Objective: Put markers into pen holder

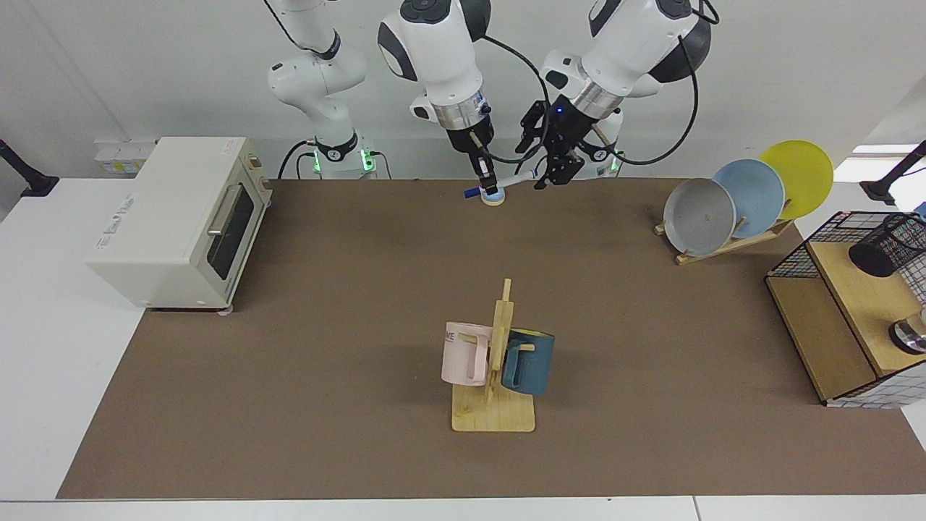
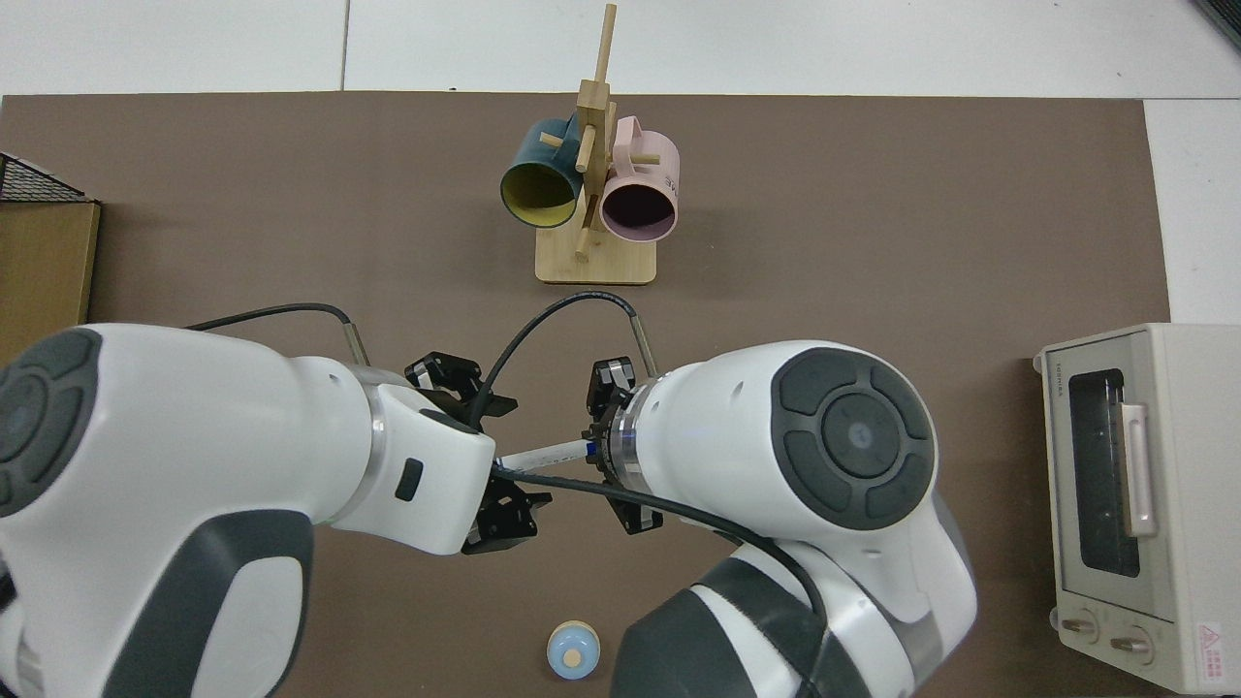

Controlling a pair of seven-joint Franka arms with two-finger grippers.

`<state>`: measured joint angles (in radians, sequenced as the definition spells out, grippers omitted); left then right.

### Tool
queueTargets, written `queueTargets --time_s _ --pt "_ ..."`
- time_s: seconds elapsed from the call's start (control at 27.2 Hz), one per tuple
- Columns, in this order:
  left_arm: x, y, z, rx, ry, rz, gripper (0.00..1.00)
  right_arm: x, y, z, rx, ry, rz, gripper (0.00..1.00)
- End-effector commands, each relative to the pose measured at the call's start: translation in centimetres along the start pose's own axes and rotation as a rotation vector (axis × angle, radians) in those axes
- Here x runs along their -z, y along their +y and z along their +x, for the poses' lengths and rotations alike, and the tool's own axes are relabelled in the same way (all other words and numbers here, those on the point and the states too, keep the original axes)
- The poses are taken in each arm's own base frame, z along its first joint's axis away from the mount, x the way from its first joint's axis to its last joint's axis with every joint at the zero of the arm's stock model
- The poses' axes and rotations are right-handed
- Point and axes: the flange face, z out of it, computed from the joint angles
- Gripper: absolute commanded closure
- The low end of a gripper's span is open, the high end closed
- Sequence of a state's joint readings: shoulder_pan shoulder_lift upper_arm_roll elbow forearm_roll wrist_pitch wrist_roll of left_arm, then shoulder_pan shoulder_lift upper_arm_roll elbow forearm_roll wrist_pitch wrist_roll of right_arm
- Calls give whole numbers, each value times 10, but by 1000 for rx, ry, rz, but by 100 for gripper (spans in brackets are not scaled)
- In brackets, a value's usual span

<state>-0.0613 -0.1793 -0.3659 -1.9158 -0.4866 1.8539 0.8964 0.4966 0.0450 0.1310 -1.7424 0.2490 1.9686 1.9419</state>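
My right gripper hangs high over the middle of the table, shut on the white marker with blue cap, which it holds almost level. In the top view the marker sticks out from the right gripper toward the left gripper. My left gripper is open, its fingers on either side of the marker's free end and apart from it. The black mesh pen holder lies tilted on the wooden top shelf of the wire basket at the far right edge of the facing view.
A wooden mug rack with a pink and a blue mug stands mid-table. A toaster oven sits at the facing view's left, a plate rack and the wire basket at its right. A small blue knob rests near the table's back edge.
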Motion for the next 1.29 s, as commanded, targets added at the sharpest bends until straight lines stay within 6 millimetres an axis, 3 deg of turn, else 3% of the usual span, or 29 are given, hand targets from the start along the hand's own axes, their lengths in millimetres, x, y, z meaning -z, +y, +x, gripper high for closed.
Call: queueTargets --time_s 0.0,0.29,0.73,0.85,0.96,1.14,1.25 --pt "-17 7 7 34 32 30 17 1 -5 -2 -29 -16 -3 100" --pt "-18 6 10 23 38 49 25 1 -3 -2 -28 -11 -11 100" --pt "-29 5 19 -1 43 64 27 1 -3 -2 -27 -12 -13 100" --pt "-29 4 18 -8 24 78 31 1 -3 -2 -27 -12 -13 100" --pt "-32 8 20 -20 8 77 42 1 -4 -1 -27 -12 -13 100" --pt "-32 8 18 -28 -8 81 44 1 -4 1 -30 -12 -12 100" --pt "-34 8 17 -35 -24 77 52 2 -5 1 -30 -12 -11 100"
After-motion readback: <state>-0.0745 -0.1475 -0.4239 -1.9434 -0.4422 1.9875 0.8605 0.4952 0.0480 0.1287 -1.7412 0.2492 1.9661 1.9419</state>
